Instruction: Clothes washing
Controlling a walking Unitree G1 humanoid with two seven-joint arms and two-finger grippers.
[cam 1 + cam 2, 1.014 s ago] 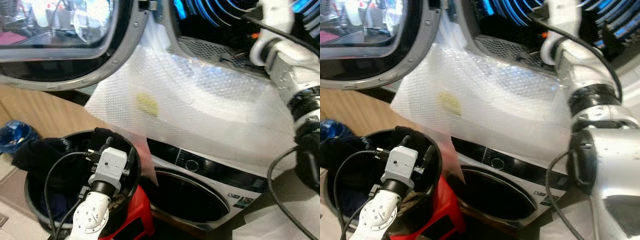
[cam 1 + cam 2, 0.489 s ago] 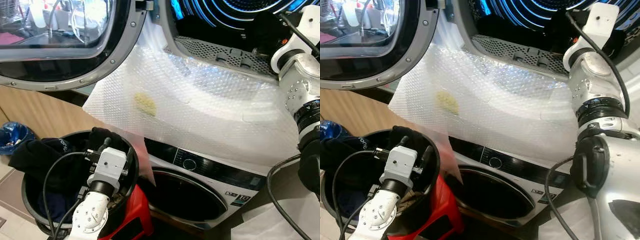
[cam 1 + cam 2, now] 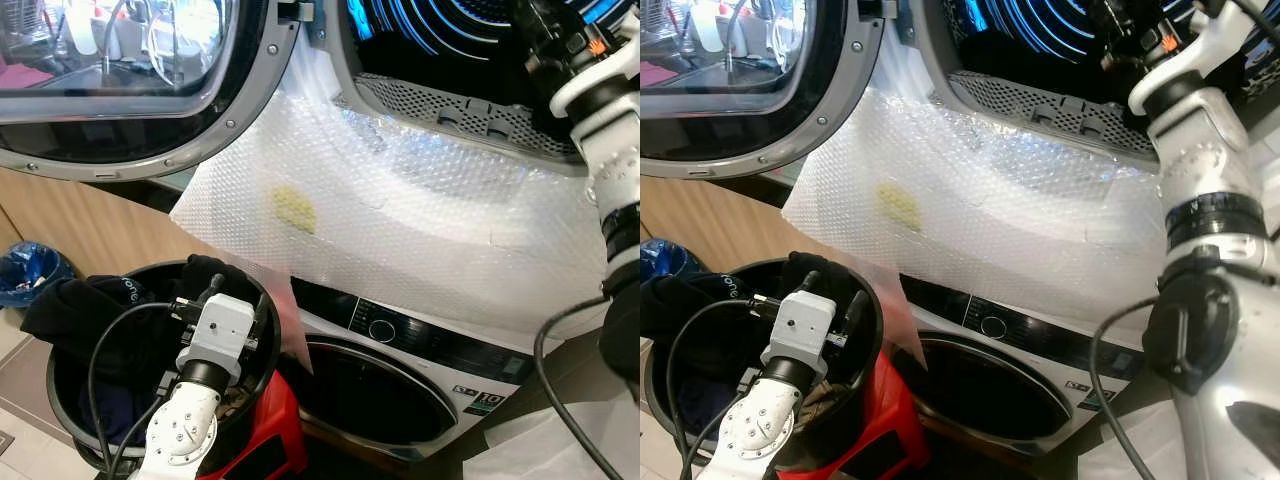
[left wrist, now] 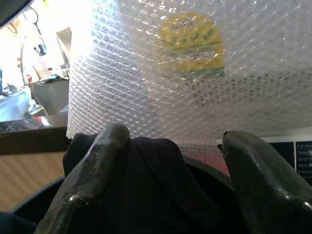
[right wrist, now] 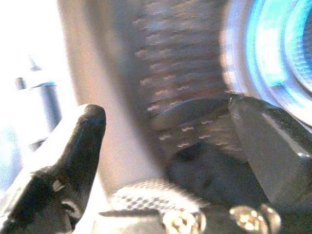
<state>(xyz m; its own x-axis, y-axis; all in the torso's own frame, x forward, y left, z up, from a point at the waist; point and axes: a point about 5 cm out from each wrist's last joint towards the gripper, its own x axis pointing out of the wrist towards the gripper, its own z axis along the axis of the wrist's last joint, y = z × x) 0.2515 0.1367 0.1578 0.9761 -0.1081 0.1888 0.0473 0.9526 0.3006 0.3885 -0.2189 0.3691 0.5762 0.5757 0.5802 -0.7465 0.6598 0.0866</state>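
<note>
At the far left you have a blue bag (image 3: 25,272) on the floor beside the wooden cabinet (image 3: 90,228). Just right of it sits the black laundry basket (image 3: 262,330), propped on a red stool (image 3: 280,440), with dark clothes (image 3: 85,310) piled in it and spilling over its left rim. Your left gripper (image 4: 168,190) hangs over that basket with its fingers (image 4: 97,165) spread apart, one on each side of a fold of the dark clothes, not clamped on it.

Above the basket, the upper machine's round door (image 3: 120,90) stands swung open to the left. A sheet of bubble wrap (image 3: 400,220) with a yellow sticker (image 3: 294,208) hangs down from the upper drum opening (image 3: 450,50), draped over the front of the stack. Below it, to the right of the basket, is the lower washer (image 3: 400,380) with its control panel (image 3: 420,338) and its dark round opening.

At the far right your right arm (image 3: 1200,190) reaches up to the blue-lit upper drum. The right gripper (image 5: 165,146) is at the drum's mouth, its two fingers (image 5: 78,141) held apart with nothing between them, though the wrist view is blurred.
</note>
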